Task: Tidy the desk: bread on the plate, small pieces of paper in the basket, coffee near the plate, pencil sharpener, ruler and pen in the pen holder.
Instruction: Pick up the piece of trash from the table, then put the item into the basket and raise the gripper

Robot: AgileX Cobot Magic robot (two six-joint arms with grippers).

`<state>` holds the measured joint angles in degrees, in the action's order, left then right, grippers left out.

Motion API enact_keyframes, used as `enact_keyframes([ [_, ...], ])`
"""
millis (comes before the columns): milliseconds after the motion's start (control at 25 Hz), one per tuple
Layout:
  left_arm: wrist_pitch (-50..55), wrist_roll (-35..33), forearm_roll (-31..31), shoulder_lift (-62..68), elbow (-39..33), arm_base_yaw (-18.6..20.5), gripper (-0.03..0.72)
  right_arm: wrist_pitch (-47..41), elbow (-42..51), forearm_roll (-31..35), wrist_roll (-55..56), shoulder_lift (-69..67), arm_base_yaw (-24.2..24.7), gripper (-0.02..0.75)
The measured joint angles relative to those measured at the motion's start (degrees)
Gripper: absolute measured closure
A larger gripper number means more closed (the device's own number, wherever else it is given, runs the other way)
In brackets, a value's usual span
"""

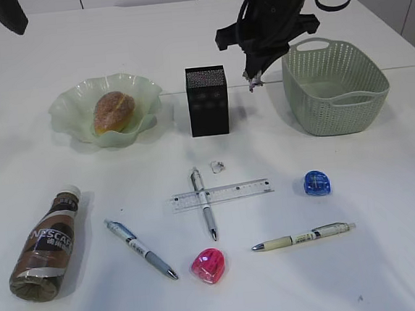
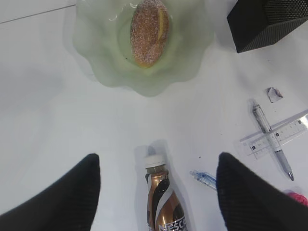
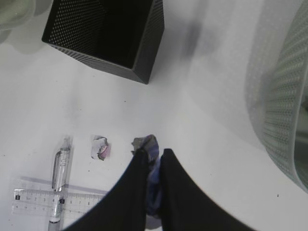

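Observation:
The bread [image 1: 113,110] lies in the green plate [image 1: 72,109]. The coffee [image 1: 47,246] lies on its side at the desk's front left. High above it my left gripper [image 2: 157,156] hangs open, the bottle [image 2: 163,199] showing between its fingers. My right gripper [image 1: 254,78] hovers between the pen holder [image 1: 207,101] and the basket [image 1: 334,86], shut on a small piece of paper [image 3: 150,143]. Another paper piece [image 1: 218,166] lies near the ruler [image 1: 222,194], which has a pen [image 1: 204,203] across it. A blue sharpener [image 1: 317,183] and a pink one [image 1: 208,264] sit in front.
Two more pens lie on the desk, one at front left [image 1: 141,248] and one at front right [image 1: 302,237]. The pen holder's open top [image 3: 108,33] looks empty from above. The basket wall [image 3: 284,110] stands right of my right gripper.

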<state>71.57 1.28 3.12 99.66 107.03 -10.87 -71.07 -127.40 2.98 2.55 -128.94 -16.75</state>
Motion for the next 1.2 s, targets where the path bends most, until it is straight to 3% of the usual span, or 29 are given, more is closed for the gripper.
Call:
enact_keyframes([
  [320, 0.0, 0.0, 0.2, 0.0, 0.0, 0.0, 0.162, -0.2, 0.0, -0.1, 0.0, 0.4, 1.2, 0.681],
  [840, 0.0, 0.0, 0.6, 0.0, 0.0, 0.0, 0.162, -0.2, 0.0, -1.0, 0.0, 0.4, 14.4, 0.682],
  [1200, 0.0, 0.0, 1.9, 0.0, 0.0, 0.0, 0.162, -0.3, 0.0, -2.4, 0.0, -0.7, 15.3, 0.682],
])
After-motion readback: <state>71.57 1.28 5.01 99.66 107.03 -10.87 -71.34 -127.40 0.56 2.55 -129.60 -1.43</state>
